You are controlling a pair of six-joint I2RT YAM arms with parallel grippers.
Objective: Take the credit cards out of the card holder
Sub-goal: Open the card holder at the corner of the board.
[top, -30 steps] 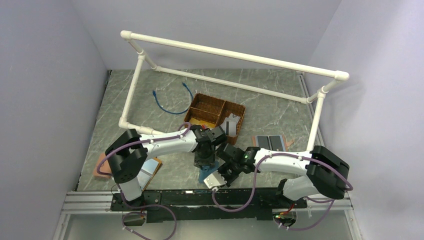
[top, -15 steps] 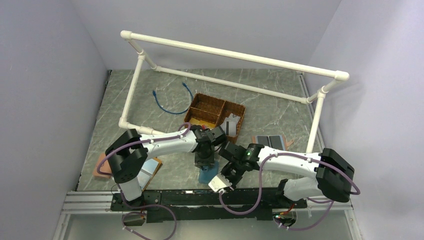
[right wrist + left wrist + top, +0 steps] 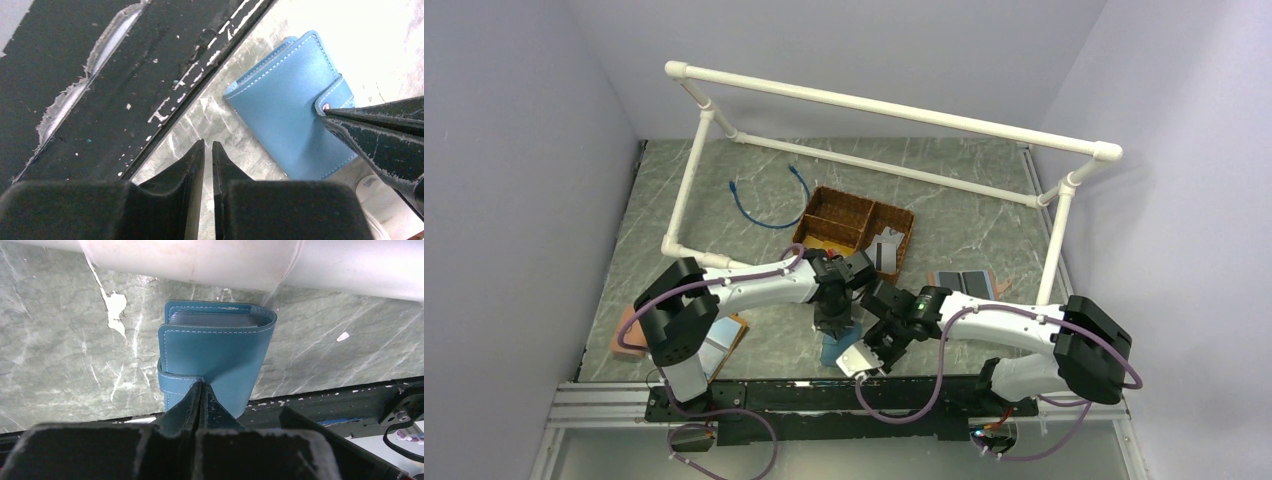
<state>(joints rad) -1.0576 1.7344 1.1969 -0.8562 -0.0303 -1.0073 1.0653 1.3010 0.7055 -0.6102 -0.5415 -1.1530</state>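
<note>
Pale lavender walls (image 3: 514, 150) close in on three sides of a work table (image 3: 964, 190) topped in a grey-green, marble-patterned sheet veined in white, under soft, even light that throws only faint shadows. A frame of white plastic pipe (image 3: 884, 110) stands on the far half of the surface, its top rail running left to right. A scuffed black strip (image 3: 794, 395) lines the near edge, bare aluminium rails (image 3: 594, 405) just in front; white chips (image 3: 116, 302) scar the marble finish
</note>
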